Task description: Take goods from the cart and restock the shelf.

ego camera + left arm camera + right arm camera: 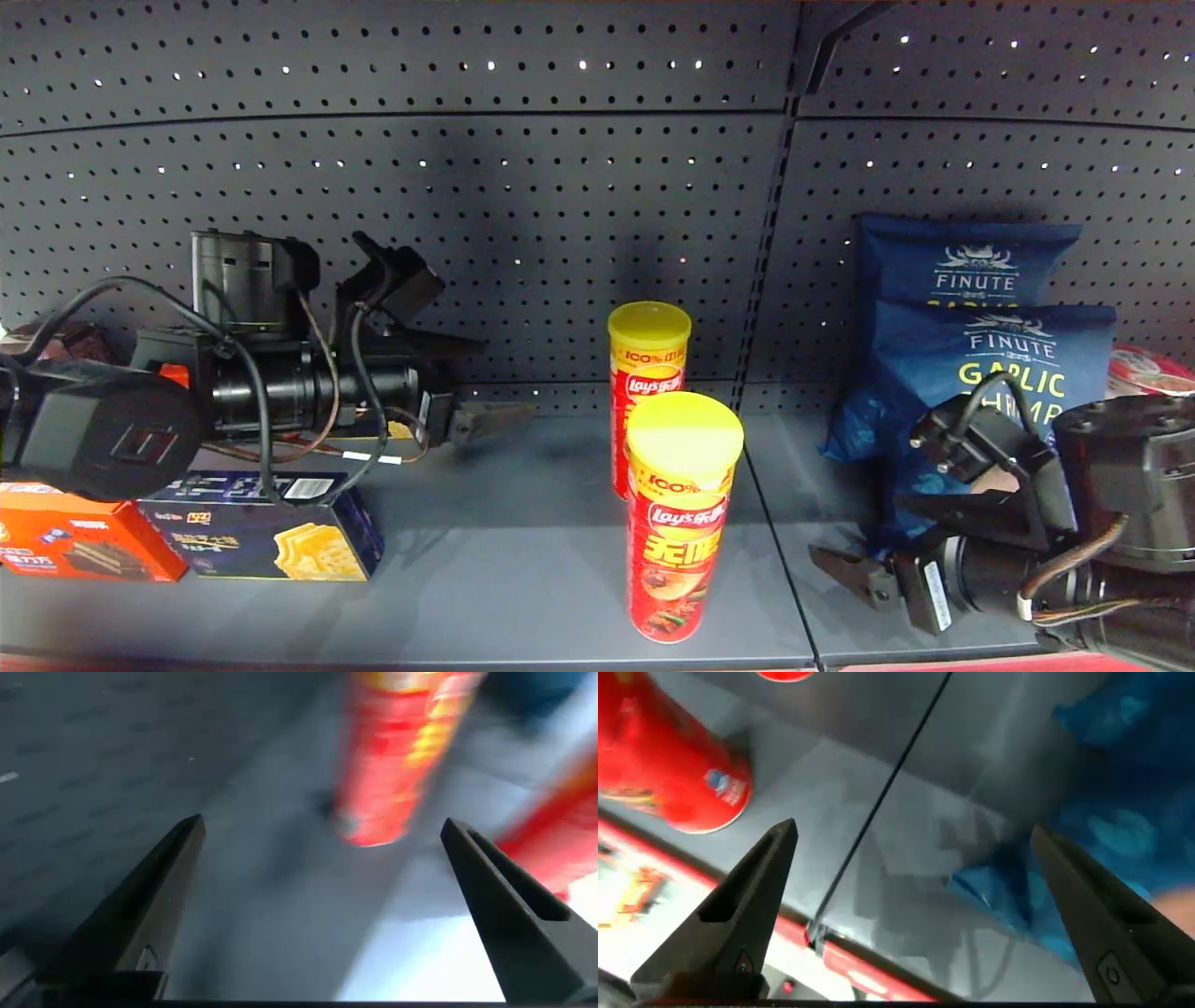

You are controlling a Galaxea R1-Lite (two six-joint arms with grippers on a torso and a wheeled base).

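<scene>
Place: a shop, as I see it | Fixture: grey metal shelf (523,532) with a perforated back panel (523,187), upright divider between bays | Stock facing me: chip cans (679,513) lined front to back, blue snack bags (980,373) leaning in a row, biscuit boxes (271,537) side by side

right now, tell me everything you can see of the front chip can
The front chip can is a tall red tube with a flat yellow lid and a food picture near its base. It stands upright on the grey shelf near its front edge, just ahead of the rear can; whether they touch is unclear.
</scene>
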